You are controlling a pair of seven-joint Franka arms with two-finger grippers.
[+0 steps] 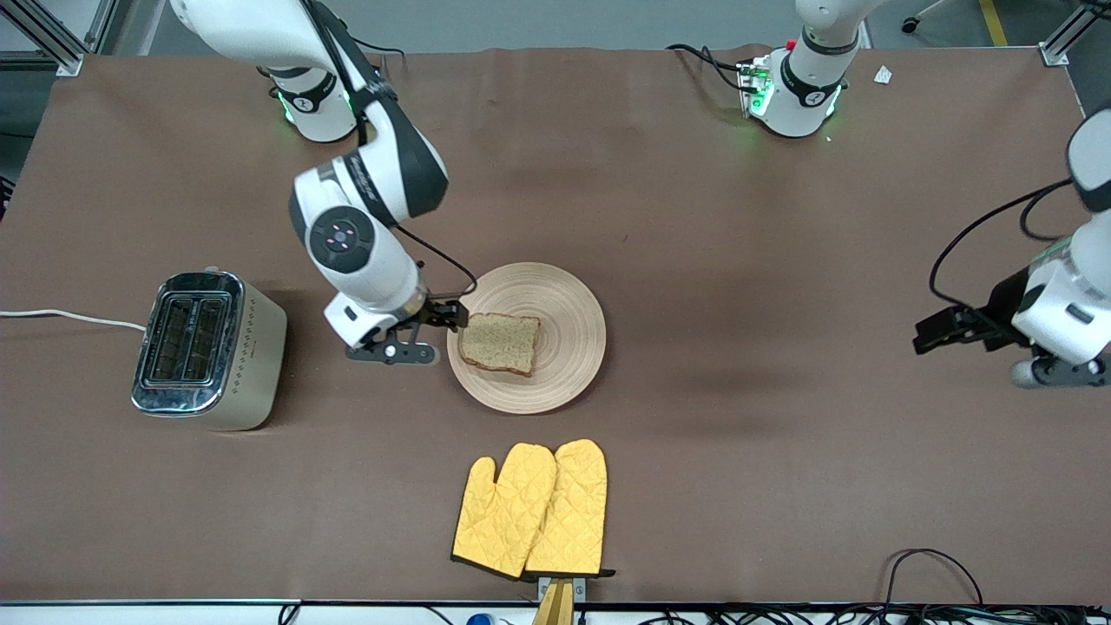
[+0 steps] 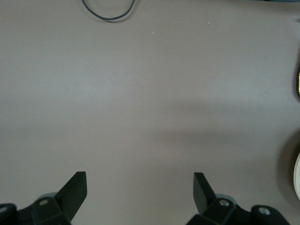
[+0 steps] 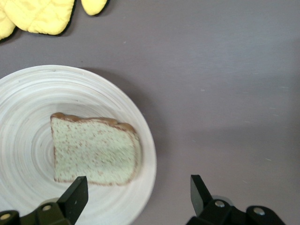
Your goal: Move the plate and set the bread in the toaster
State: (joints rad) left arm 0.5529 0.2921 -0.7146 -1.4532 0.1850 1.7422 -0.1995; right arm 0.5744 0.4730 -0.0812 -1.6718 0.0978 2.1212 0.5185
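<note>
The round light wooden plate (image 1: 564, 321) lies in the middle of the table with the slice of brown bread (image 1: 500, 342) on its half toward the toaster. The cream toaster (image 1: 208, 347) with chrome top stands toward the right arm's end, slots empty. My right gripper (image 1: 423, 334) is open, well above the table by the plate's rim on the toaster side. In the right wrist view the right gripper (image 3: 138, 185) straddles the plate's rim (image 3: 147, 154), one finger over the plate beside the bread (image 3: 93, 150), the other over bare table. My left gripper (image 1: 1050, 373) moves open over bare table (image 2: 139, 180).
A pair of yellow oven mitts (image 1: 534, 508) lies nearer to the front camera than the plate, close to the table's edge; they also show in the right wrist view (image 3: 37, 16). The toaster's white cord (image 1: 69, 318) runs off the table's end. Cables (image 1: 933, 564) lie along the front edge.
</note>
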